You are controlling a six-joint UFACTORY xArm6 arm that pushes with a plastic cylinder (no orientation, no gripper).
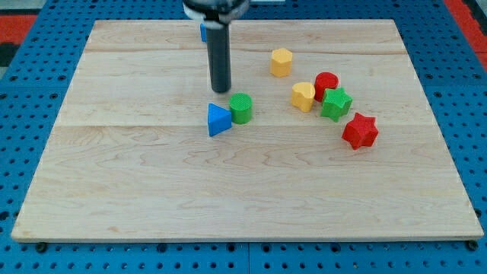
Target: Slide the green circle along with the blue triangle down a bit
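My rod stands upright, no pincer fitted; my tip (221,90) sits just above the ridged green circle (241,108), which touches the blue triangle (218,120); wooden board (152,190).

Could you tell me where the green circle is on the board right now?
The green circle sits near the board's middle, touching the blue triangle on its left, with my tip just above it toward the view's top.

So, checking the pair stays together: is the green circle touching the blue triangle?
Yes, the green circle sits against the blue triangle's right side, with my tip just above them.
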